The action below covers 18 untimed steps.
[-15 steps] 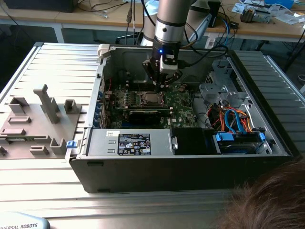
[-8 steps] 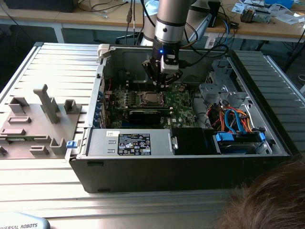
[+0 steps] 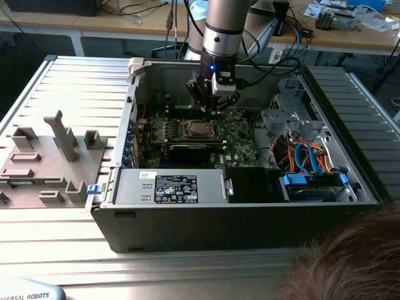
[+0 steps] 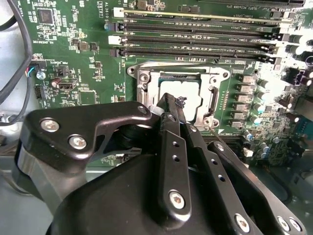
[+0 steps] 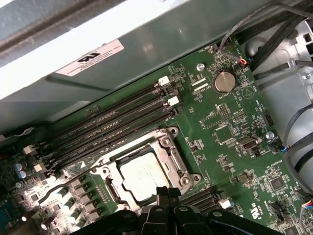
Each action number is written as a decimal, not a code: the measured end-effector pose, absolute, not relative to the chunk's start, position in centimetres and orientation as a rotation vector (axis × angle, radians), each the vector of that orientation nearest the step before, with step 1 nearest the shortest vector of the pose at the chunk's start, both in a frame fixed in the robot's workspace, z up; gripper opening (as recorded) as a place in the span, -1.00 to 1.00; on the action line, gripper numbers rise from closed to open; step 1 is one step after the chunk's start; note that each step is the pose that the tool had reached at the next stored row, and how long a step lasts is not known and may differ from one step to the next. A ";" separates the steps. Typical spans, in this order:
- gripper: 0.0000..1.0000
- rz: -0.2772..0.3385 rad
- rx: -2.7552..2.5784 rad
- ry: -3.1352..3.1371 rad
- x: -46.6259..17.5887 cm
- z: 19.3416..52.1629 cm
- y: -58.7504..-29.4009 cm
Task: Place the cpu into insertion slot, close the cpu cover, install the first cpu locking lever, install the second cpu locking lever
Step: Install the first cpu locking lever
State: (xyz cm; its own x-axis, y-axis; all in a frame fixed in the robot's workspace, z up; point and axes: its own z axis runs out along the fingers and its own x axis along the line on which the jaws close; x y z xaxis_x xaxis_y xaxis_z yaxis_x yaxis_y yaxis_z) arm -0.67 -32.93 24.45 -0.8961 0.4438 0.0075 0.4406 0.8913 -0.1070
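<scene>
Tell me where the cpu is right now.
The cpu sits in the insertion slot on the motherboard, beside the row of memory slots, directly under the end effector in the exterior view.

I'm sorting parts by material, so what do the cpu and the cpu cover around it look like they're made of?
The cpu: dull pale-grey metal top, matte with a soft sheen. The cpu cover: thin silver metal frame, likely steel, brighter with glinting edges.

A lab or workshop: an open computer case on a slatted metal table, cluttered workbenches behind
</scene>
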 end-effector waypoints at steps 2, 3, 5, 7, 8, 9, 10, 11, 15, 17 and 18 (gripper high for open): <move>-0.79 0.160 -0.697 -3.027 -0.7 24.4 -32.9; -0.79 0.160 -0.691 -3.028 -0.7 24.4 -32.9; -0.79 0.160 -0.679 -3.032 -0.7 24.4 -32.9; -0.79 0.160 -0.669 -3.034 -0.7 24.4 -32.9; -0.79 0.160 -0.664 -3.035 -0.7 24.4 -32.9; -0.79 0.160 -0.655 -3.038 -0.7 24.4 -32.9; -0.79 0.161 -0.650 -3.039 -0.7 24.4 -32.9; -0.79 0.161 -0.645 -3.040 -0.7 24.4 -32.9; -0.79 0.161 -0.625 -3.045 -0.7 24.4 -32.9; -0.79 0.161 -0.608 -3.049 -0.7 24.4 -32.9; -0.79 0.161 -0.604 -3.050 -0.7 24.4 -32.9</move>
State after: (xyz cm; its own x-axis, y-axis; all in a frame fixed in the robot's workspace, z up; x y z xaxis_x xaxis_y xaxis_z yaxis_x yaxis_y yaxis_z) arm -0.67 -32.93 24.44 -0.9244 0.3812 0.0075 0.3783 0.9195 -0.1070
